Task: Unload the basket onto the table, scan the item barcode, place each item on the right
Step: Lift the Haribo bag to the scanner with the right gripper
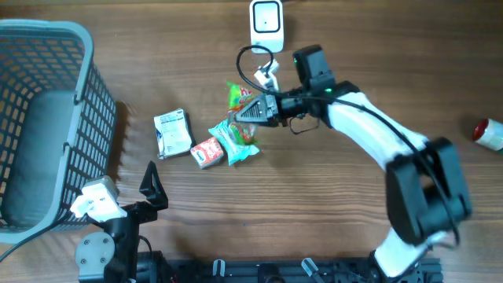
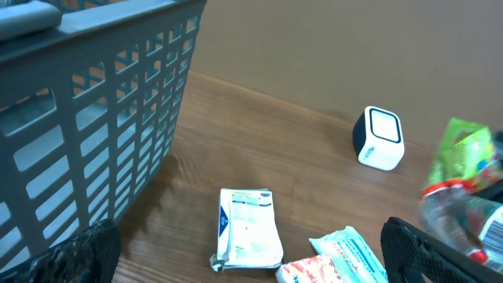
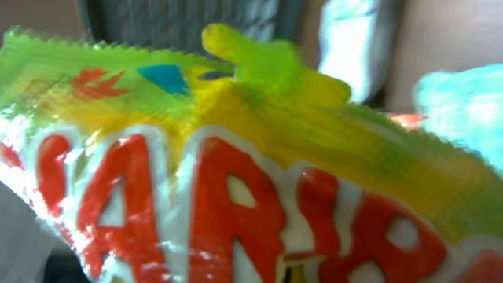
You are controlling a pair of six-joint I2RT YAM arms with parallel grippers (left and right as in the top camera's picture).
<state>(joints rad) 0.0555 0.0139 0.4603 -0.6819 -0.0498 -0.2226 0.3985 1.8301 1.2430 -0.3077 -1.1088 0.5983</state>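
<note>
A green and yellow candy bag with big red letters is held in my right gripper, which is shut on it just in front of the white barcode scanner. In the right wrist view the bag fills the frame and hides the fingers. The left wrist view shows the scanner standing on the table with the bag at the right edge. My left gripper rests open near the front left, holding nothing; its spot between the fingertips is over the table.
A grey mesh basket takes up the left side. A white packet, a red-and-white pack and a teal pack lie mid-table. A red and white object sits at the right edge.
</note>
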